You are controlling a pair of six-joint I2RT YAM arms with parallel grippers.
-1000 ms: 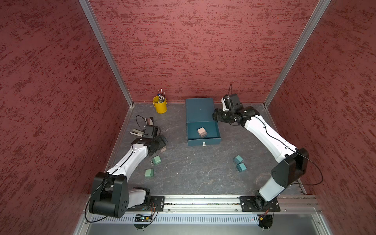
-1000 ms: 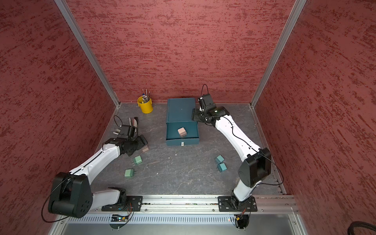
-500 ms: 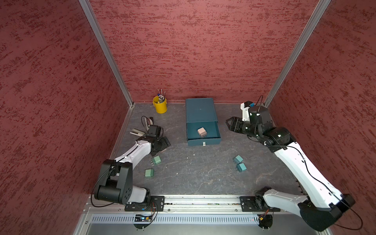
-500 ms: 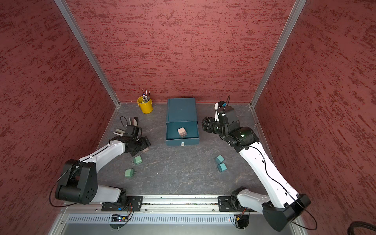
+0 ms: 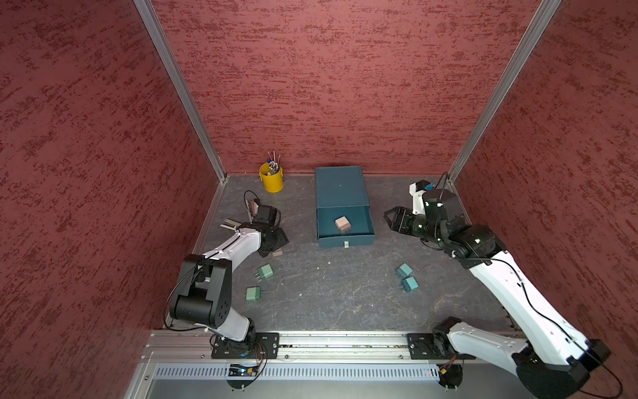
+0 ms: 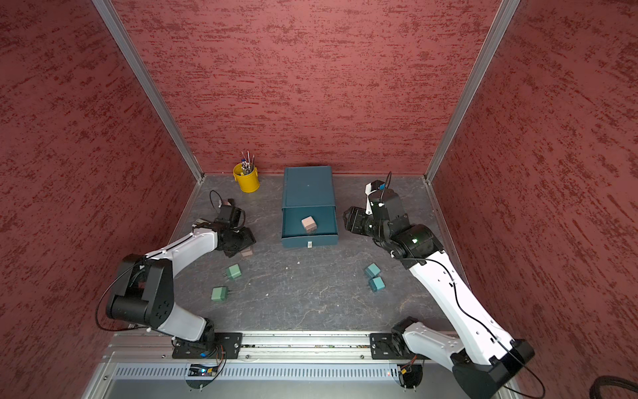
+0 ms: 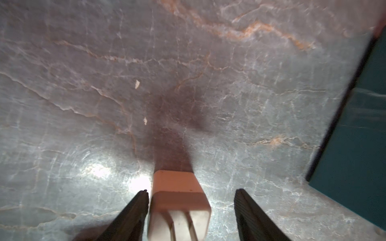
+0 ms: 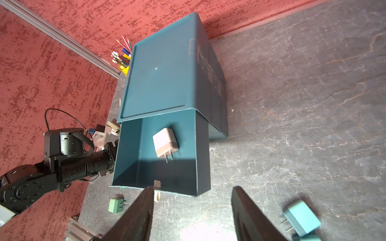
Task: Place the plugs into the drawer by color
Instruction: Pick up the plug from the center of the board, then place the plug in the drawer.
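Left claw [image 7: 191, 190] stood spread around a brownish-pink plug [image 7: 179, 200] lying on the grey tabletop [image 7: 83, 83]. One finger [image 7: 133, 212] was touching the plug's side, and I saw bare table between the plug and the other finger [image 7: 250, 212], so nothing was pinched.

Nearest the rail in a top view lay a green plug [image 5: 253, 294], with a second green plug [image 5: 266, 272] just beyond it, both near the left arm. Across the table on the right arm's side, a teal plug [image 5: 409, 284] sat just beside another teal plug [image 5: 403, 270].

Farther back, the right claw [image 8: 192, 187] hung spread and empty above the table, beside the open drawer [image 5: 345, 240] and pointing toward it. Inside the drawer I saw a second brownish-pink plug [image 5: 342, 224] lying about mid-floor, prongs toward the drawer front. Behind it stood the teal drawer cabinet [image 5: 340, 188]. A yellow cup of pens [image 5: 271, 179] stood against the back wall.
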